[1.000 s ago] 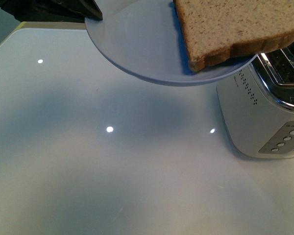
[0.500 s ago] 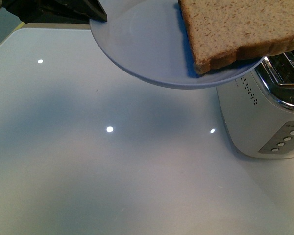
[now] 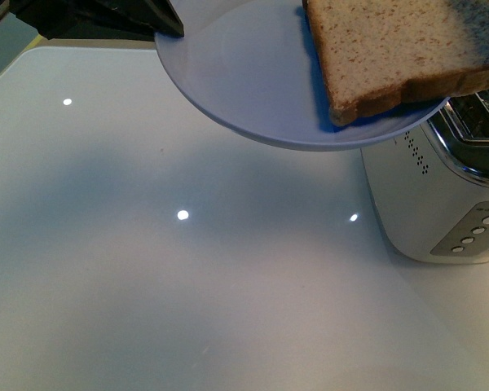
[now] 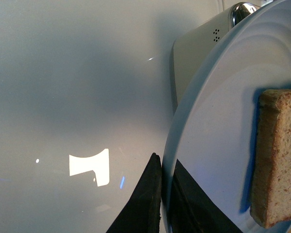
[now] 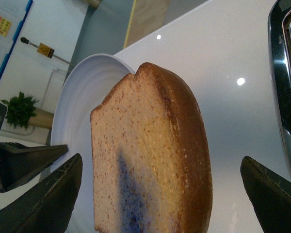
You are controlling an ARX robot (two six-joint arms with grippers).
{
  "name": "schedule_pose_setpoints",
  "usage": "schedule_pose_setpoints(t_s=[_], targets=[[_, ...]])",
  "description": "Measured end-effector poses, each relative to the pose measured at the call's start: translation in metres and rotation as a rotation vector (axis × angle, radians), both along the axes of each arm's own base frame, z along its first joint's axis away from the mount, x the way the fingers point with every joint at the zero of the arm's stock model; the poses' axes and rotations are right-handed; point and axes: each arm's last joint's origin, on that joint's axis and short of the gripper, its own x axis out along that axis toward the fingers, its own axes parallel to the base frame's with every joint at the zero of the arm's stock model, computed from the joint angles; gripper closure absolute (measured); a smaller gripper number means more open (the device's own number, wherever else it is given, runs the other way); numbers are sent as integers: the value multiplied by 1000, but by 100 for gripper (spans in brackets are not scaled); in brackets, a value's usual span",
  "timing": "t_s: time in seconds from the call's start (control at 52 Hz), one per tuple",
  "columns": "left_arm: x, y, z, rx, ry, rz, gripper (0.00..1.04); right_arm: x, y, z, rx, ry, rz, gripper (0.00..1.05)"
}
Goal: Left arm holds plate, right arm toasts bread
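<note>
The plate (image 3: pixel 244 90) rides high, bread (image 3: pixel 391 49) aboard!
The left arm (image 4: pixel 165 199) clamps its jaws on the rim above the table (image 3: pixel 147 285); the right gripper (image 5: pixel 160 170) spreads its jaws wide, empty, flanking the slice.

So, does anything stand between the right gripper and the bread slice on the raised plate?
Nothing visible does. The light-brown bread slice shows between the black right gripper's open fingers, with bare gaps on both sides. It lies on the round pale blue-grey plate.
</note>
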Motion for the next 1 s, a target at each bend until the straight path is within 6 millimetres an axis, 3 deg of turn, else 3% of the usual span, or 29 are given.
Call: schedule_pose_setpoints(t_s=[0.154, 0.596, 0.75, 1.0], targets=[[0, 0, 0, 0, 0, 1, 102, 2, 3, -2, 16, 16, 3, 10], [0, 1, 0, -4, 1, 0, 102, 0, 10, -4, 20, 45, 30, 69], [0, 1, 0, -5, 2, -1, 102, -2, 11, -2, 23, 43, 36, 96], [0, 1, -2, -5, 6, -1, 102, -4, 7, 29, 82, -37, 52, 101]])
